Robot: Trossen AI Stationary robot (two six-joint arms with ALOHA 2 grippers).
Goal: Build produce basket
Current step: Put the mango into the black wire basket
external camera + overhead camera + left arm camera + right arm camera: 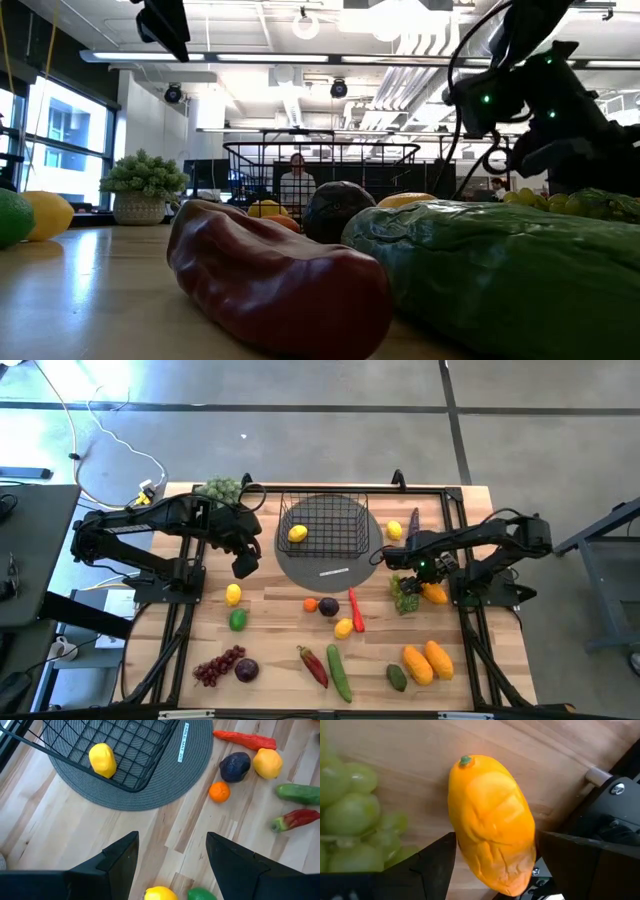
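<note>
1. Basket (pixel 325 525) sits on a grey round mat (pixel 330 565) near the table's (pixel 270 625) far edge, about centre.
2. One lemon (pixel 297 533) lies inside the basket, at its left side; also seen in the left wrist view (pixel 102 760).
3. Left gripper (pixel 246 563) hangs above the table just left of the mat, fingers (pixel 117 860) apart, nothing between them.
4. Below it, near the left edge: a second lemon (pixel 233 594) and a lime (pixel 238 620) touching or nearly so.
5. Right gripper (pixel 430 582) is low at the right edge, fingers spread around a mango (pixel 492 822); contact cannot be told.
6. Green grapes (pixel 404 596) lie just beside that mango, on its left.
7. Mid-table, in front of the mat: small orange (pixel 310 604), dark purple fruit (pixel 328 606), red chilli (pixel 355 608), another lemon (pixel 343 627), all close together.
8. Near edge, left to right: purple grapes (pixel 215 666), dark round fruit (pixel 246 670), red pepper (pixel 312 665), cucumber (pixel 339 672), avocado (pixel 397 677), two mangoes (pixel 428 662).
9. Far right of the basket: a lemon (pixel 394 530) and a dark aubergine (pixel 413 525).
10. Pale green leafy bunch (pixel 220 489) sits at the far left corner.
</note>
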